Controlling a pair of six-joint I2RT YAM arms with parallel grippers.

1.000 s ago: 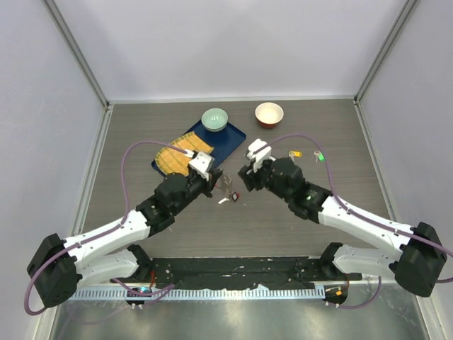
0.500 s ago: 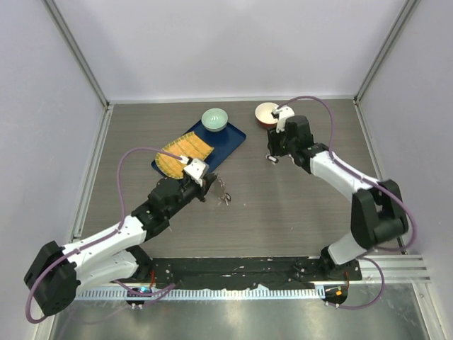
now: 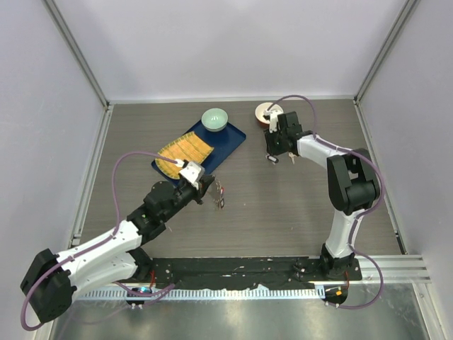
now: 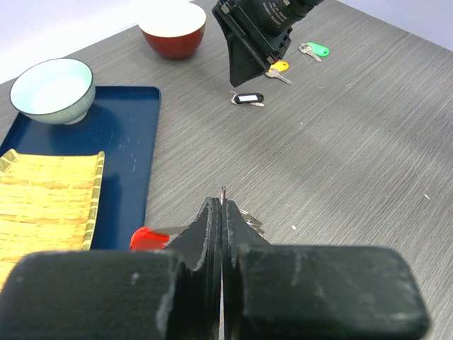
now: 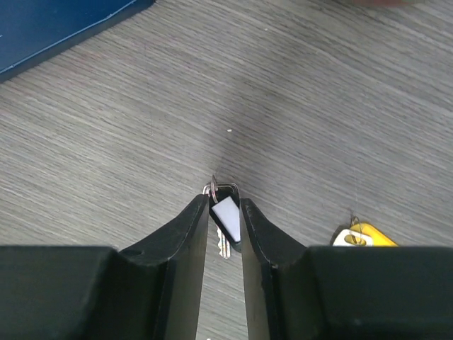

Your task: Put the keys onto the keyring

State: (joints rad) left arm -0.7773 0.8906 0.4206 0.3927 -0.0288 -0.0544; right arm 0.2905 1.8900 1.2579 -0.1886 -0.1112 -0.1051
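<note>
We are seeing the left tool (image 4: 221,207) clenching the keyring (image 4: 147,238). Its fingers are pressing flat together on a thin metal piece, with the red loop sticking out on one side and silver rings on the other. The overhead view is only showing that bunch as a small tangle at the tip of the left tool, held over the bare desk (image 3: 283,205) just beside the blue tray (image 3: 230,138).

The right tool (image 5: 224,204) is pointing down at the black key (image 5: 225,218), and its own camera is framing that key in the narrow gap between the two fingers (image 5: 190,234). The left wrist view is adding what that camera is not giving us. The black key is lying flat on the desk just at the tips, so we are reading the right tool as closing on it, its fingers only slightly parted.

The left wrist view is also showing all three keys at once. The yellow key (image 4: 280,67) is lying just beyond the black one, and the green key (image 4: 317,50) is lying a little past that. The right wrist view is catching only a corner of the yellow key, and the overhead view is hiding much of this group behind the right arm. A red bowl (image 4: 173,30) is standing on the desk behind the right tool. A pale bowl (image 4: 53,88) and a bamboo mat (image 4: 46,198) are sitting on the blue tray.
</note>
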